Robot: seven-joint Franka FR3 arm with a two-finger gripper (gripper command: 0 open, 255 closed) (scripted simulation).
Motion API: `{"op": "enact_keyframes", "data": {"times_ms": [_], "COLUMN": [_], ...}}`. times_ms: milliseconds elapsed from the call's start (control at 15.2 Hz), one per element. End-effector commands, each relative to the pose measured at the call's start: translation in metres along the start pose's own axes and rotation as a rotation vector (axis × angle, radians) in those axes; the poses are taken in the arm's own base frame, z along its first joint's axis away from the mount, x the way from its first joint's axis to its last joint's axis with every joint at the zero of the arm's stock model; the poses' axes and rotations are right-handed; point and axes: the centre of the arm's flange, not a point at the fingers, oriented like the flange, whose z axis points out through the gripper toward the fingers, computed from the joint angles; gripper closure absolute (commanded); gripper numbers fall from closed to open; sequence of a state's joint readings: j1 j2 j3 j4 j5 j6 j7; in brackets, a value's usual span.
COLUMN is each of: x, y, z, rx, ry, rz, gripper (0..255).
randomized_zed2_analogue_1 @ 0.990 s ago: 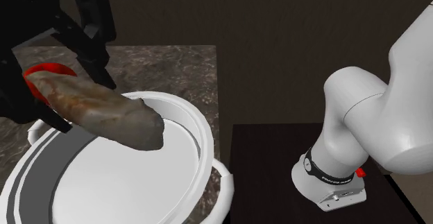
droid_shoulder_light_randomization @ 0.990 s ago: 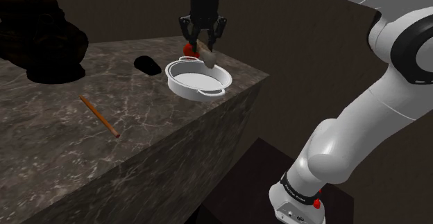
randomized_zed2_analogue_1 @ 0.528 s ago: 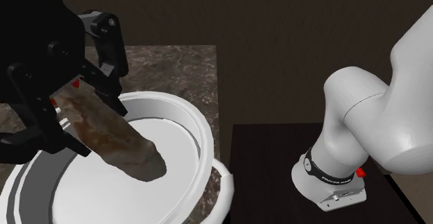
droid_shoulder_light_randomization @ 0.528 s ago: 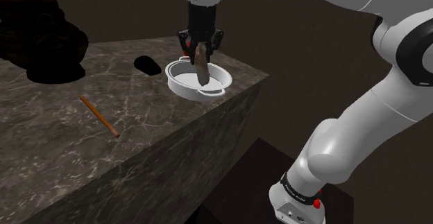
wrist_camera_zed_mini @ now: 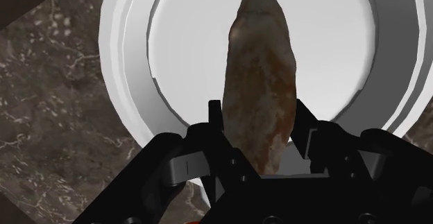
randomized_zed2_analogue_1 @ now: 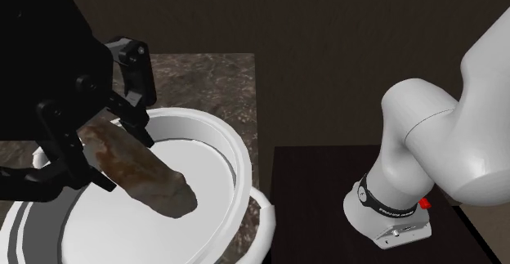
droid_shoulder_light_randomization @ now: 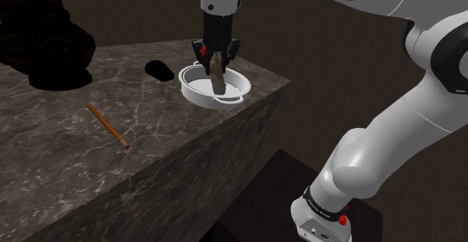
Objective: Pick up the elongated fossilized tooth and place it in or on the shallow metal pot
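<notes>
Above the stone counter (droid_shoulder_light_randomization: pixel 67 154), our claw (wrist_camera_zed_mini: pixel 257 129) clasped the brown fossil tooth (wrist_camera_zed_mini: pixel 260 70) near its upper end, the tip hanging down inside the white pot (droid_shoulder_light_randomization: pixel 196 91). We could not tell whether it touched the bottom. We judged the tooth stiff, stone-heavy, rough enough to hold, yet brittle at the point. Its broad upper part seemed the safest place to grip.

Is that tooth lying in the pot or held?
Held: the gripper clasps the tooth between its fingers, its tip hanging over the pot.
</notes>
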State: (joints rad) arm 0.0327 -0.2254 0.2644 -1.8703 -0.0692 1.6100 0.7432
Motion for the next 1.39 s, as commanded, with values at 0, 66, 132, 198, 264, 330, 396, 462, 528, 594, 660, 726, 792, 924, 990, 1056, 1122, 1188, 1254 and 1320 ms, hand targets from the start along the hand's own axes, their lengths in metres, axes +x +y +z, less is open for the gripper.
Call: {"op": "enact_keyframes", "data": {"times_ms": [0,66,132,198,264,330,396,462,528,594,660,726,792,924,990,1056,1122,1188,1254,1320], "x": [-0.002,-0.002,-0.002,-0.002,-0.002,-0.002,-0.002,-0.002,-0.002,-0.002,-0.002,-0.002,-0.002,-0.002,-0.002,-0.002,-0.002,-0.002,-0.002,-0.002], "y": [-0.003,-0.003,-0.003,-0.003,-0.004,-0.004,-0.003,-0.003,-0.003,-0.003,-0.003,-0.003,-0.003,-0.003,-0.003,-0.003,-0.003,-0.003,-0.003,-0.003], "z": [0.003,0.003,0.003,0.004,0.003,0.004,0.004,0.004,0.003,-0.01,-0.023,-0.036,-0.047,-0.047,-0.047,-0.047,-0.047,-0.047,-0.047,-0.047], "rx": [-0.004,-0.004,-0.004,-0.004,-0.004,-0.004,-0.004,-0.004,-0.004,-0.004,-0.004,-0.004,-0.004,-0.004,-0.004,-0.004,-0.004,-0.004,-0.004,-0.004], "ry": [-0.009,-0.009,-0.009,-0.009,-0.009,-0.009,-0.009,-0.009,-0.009,-0.009,-0.009,-0.009,-0.009,-0.009,-0.009,-0.009,-0.009,-0.009,-0.009,-0.009], "rz": [-0.006,-0.006,-0.006,-0.006,-0.006,-0.006,-0.006,-0.006,-0.006,-0.006,-0.006,-0.006,-0.006,-0.006,-0.006,-0.006,-0.006,-0.006,-0.006,-0.006], "gripper": [255,255,255,0,0,0,0,0,0,0,0,0,0,0,0,0,0,0,0,0]}}
